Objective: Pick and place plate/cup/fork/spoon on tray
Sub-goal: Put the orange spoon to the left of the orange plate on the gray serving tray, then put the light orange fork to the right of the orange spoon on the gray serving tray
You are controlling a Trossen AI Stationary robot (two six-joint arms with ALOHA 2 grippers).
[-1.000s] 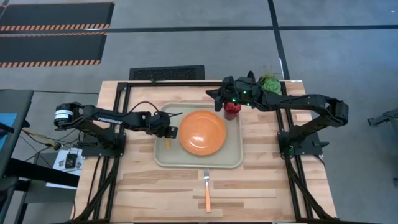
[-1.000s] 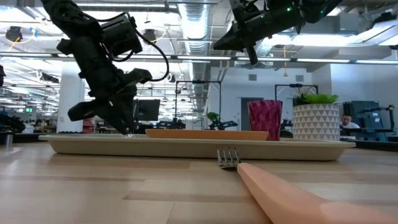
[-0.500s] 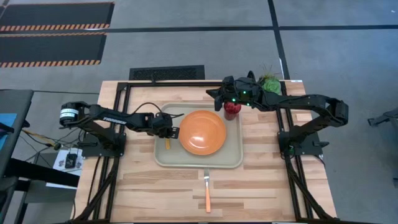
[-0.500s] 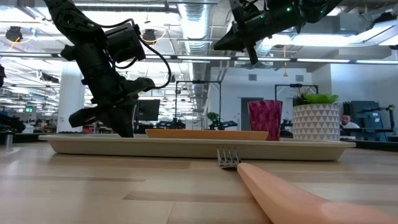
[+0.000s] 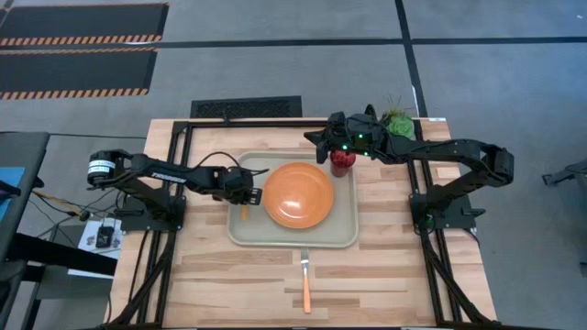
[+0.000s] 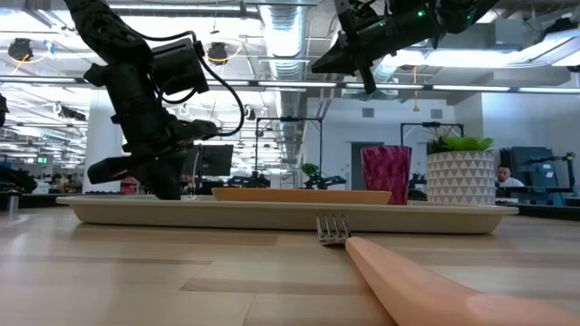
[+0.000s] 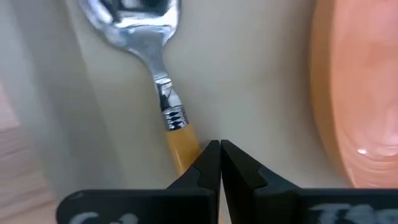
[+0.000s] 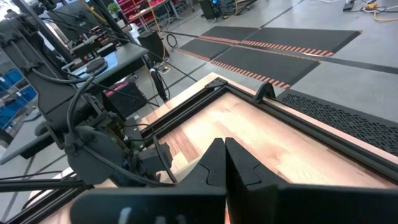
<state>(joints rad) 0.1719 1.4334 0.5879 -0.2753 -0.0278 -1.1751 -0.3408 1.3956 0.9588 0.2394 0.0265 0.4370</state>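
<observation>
**While the fork waits outside, the tray holds three things**

While the fork [image 5: 305,280] lies alone on the wooden tabletop [image 5: 385,266], the other dishes sit on the tray [image 5: 346,234]. That tray is the biggest thing here, pale and flat, in the middle of the tabletop.

Next in size is the orange plate [image 5: 298,194]. It lies flat in the middle of the tray.

A white pot with a green plant [image 5: 398,120] stands on the tabletop near the far edge, off the tray.

The red cup [image 5: 342,162] stands upright at the tray's far right corner, just beside the plate. Above it hangs the right pincer [image 5: 315,139]. Its two fingers [image 8: 214,163] are pressed together and hold nothing.

The spoon [image 7: 149,65] lies on the tray's left side, between the rim and the plate. Its shiny bowl points away from the left arm's camera and its orange handle points toward it.

The left pincer [image 7: 220,163] is low over the tray's left side, right at the spoon's handle. Its fingertips [image 7: 210,163] are clenched together with no gap, and the spoon is not between them.

The fork is near the front edge of the tabletop, just outside the tray. Its prongs point at the tray.
</observation>
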